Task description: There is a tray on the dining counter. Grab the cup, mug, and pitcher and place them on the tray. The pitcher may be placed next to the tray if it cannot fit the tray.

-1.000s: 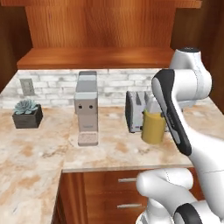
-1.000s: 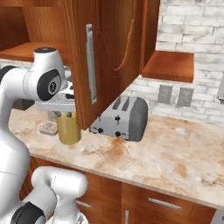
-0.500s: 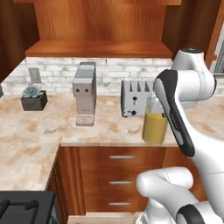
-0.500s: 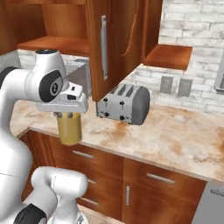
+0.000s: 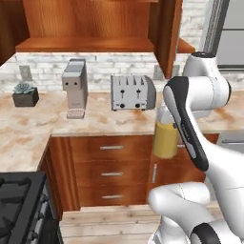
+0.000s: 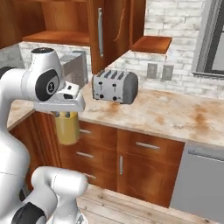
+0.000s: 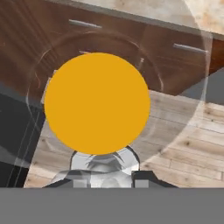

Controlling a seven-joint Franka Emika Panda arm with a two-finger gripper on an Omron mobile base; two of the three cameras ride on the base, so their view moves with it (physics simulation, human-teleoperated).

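The pitcher (image 5: 165, 140), clear glass holding amber-yellow liquid, hangs upright in the air in front of the wooden drawers, off the kitchen counter's edge. My gripper (image 6: 65, 114) is shut on its top from above, under the white hand. From the right side the pitcher (image 6: 67, 127) shows just below the hand, level with the drawer fronts. Looking straight down in the hand view, the pitcher (image 7: 97, 103) appears as a round amber disc inside a glass ring, with wood floor and drawers beneath it.
A silver toaster (image 5: 132, 92) and a grey coffee machine (image 5: 75, 88) stand on the marbled kitchen counter (image 5: 28, 128), with a potted plant (image 5: 26, 94) at the far left. An open cabinet door (image 6: 101, 30) hangs above. A black stove (image 5: 19, 205) is lower left, a dishwasher (image 6: 203, 179) lower right.
The whole picture has shifted: the base has backed away from the counter and moved sideways to the right. The pitcher stays in the gripper and now hangs before the drawers instead of over the countertop.
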